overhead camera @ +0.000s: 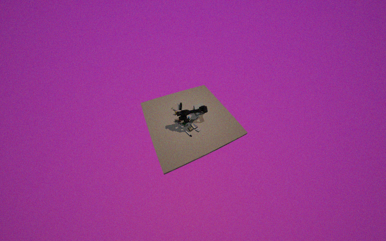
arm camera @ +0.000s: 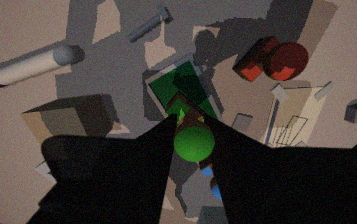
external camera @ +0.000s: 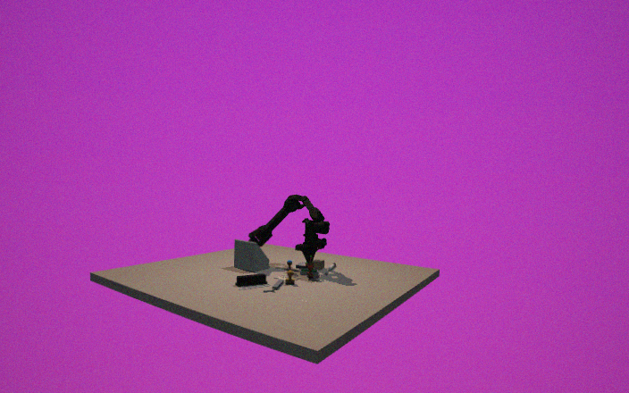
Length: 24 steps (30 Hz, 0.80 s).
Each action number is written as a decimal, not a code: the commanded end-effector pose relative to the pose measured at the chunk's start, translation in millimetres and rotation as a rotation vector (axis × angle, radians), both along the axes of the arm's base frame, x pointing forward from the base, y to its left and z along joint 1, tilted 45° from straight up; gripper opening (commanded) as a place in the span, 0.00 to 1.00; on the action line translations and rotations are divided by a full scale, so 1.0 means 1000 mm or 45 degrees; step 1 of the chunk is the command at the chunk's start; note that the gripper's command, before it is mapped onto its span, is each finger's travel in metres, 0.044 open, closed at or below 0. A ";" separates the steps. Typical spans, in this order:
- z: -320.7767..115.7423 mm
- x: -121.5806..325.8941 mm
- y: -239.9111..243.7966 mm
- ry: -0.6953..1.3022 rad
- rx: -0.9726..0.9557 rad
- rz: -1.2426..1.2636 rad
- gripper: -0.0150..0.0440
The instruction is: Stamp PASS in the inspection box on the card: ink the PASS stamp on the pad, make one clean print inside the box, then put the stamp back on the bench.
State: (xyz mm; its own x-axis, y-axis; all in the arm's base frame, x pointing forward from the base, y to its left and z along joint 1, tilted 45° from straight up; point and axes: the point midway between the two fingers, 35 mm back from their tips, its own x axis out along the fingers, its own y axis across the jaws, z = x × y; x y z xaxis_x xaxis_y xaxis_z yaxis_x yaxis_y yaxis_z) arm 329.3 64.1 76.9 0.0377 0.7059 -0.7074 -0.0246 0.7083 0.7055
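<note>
A tan bench [overhead camera: 218, 135] [external camera: 185, 288] [arm camera: 9, 125] carries a card [arm camera: 304, 107], a green pad [arm camera: 164, 82], a red-knobbed stamp [arm camera: 285, 61] and, seemingly, a capped marker [overhead camera: 187, 132] [arm camera: 31, 67].

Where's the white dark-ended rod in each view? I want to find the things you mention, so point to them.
Top: the white rod [overhead camera: 187, 132] [external camera: 331, 267] [arm camera: 31, 67] is just below picture centre.
Exterior: right of the hand [external camera: 310, 261] [arm camera: 190, 119], low in the picture.
Wrist: upper left.
Shared landmark: green pad [overhead camera: 185, 124] [external camera: 305, 271] [arm camera: 168, 82].

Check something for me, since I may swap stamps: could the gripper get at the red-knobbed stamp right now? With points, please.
Probably not: the gripper [arm camera: 190, 119] is shut on the green-knobbed stamp [arm camera: 194, 144]. Otherwise, nothing seems to cover the red-knobbed stamp [arm camera: 286, 61].
</note>
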 end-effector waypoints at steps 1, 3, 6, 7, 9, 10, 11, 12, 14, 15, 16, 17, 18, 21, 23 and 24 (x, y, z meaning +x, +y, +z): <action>-0.003 -0.001 0.004 0.007 0.006 -0.001 0.25; -0.004 -0.001 0.005 0.007 0.006 -0.001 0.25; -0.005 -0.001 0.006 0.007 0.007 -0.001 0.25; -0.006 -0.001 0.007 0.007 0.007 -0.001 0.25; -0.006 -0.001 0.008 0.007 0.007 -0.001 0.25; -0.007 -0.001 0.008 0.006 0.007 -0.001 0.25; -0.007 -0.001 0.008 0.006 0.007 -0.001 0.25; -0.008 -0.001 0.009 0.006 0.007 -0.001 0.25; -0.009 -0.001 0.010 0.006 0.007 0.000 0.25; -0.009 -0.001 0.010 0.006 0.008 0.000 0.25; -0.010 -0.001 0.011 0.006 0.008 0.000 0.25; -0.010 -0.001 0.011 0.006 0.008 0.000 0.25; -0.010 -0.001 0.012 0.006 0.008 0.000 0.25; -0.012 -0.001 0.013 0.006 0.008 0.000 0.25; -0.012 -0.001 0.014 0.006 0.009 0.000 0.25; -0.013 -0.001 0.014 0.006 0.009 0.000 0.25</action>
